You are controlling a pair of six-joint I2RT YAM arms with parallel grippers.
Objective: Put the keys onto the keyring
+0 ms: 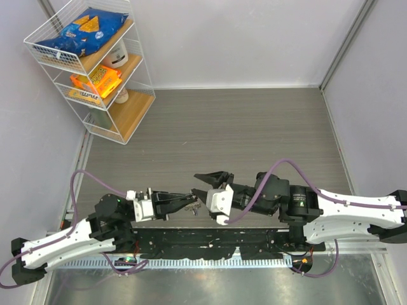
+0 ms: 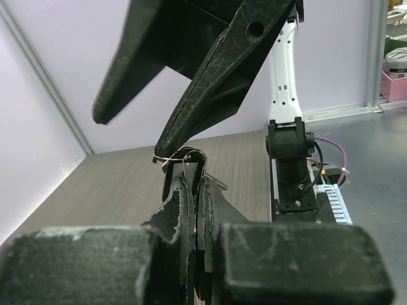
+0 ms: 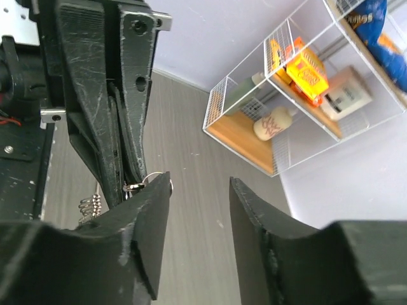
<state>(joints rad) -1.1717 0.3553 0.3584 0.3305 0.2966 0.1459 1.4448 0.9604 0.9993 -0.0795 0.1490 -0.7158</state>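
The keyring (image 2: pixel 168 158) is a thin silver wire loop, pinched at the tip of my left gripper (image 2: pixel 191 166), which is shut on it. The ring (image 3: pixel 150 178) also pokes out beside my right gripper's left finger (image 3: pixel 149 222). My right gripper (image 3: pixel 199 190) is open with only bare table between its fingers, and its left fingertip touches the ring. From above, both grippers meet near the front edge: left gripper (image 1: pixel 193 201), right gripper (image 1: pixel 206 185). A small bunch of keys hangs under the left gripper. A flat silvery edge (image 2: pixel 219 184), perhaps one of the keys, shows beside the left fingers.
A white wire shelf (image 1: pixel 95 63) with snack bags and bottles stands at the far left corner. The grey wood-grain table (image 1: pixel 254 127) stretches behind the grippers. The black base rail (image 1: pixel 210 241) runs along the near edge.
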